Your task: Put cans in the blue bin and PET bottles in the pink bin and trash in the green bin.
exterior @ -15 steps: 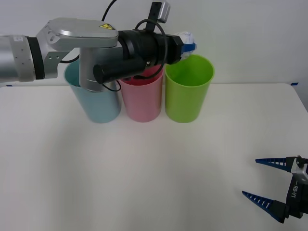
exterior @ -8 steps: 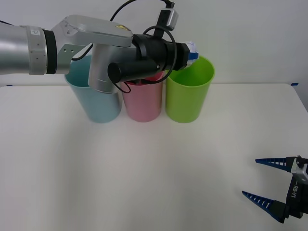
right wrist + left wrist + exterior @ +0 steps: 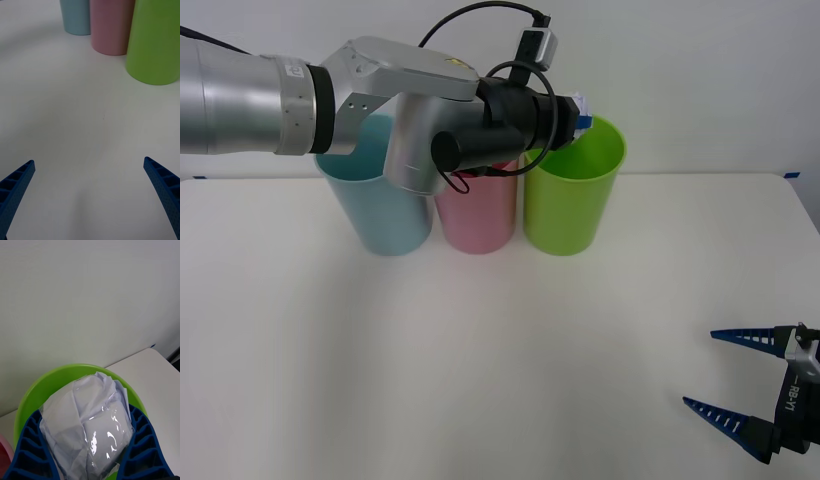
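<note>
The left arm has advanced slightly further toward the green bin (image 3: 572,187) since 1.0 s ago. Left gripper (image 3: 88,450): jaws clamped on the trash (image 3: 90,427), held directly above the green bin's rim. Right gripper (image 3: 746,385): jaws wide apart, well clear of the green bin

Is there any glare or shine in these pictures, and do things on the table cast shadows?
Left wrist view: bright glints on the trash held in the left gripper over the green bin. Front view: faint, soft shadows by the bins on the table. Right wrist view: a blurry grey shadow ahead of the open right gripper.
</note>
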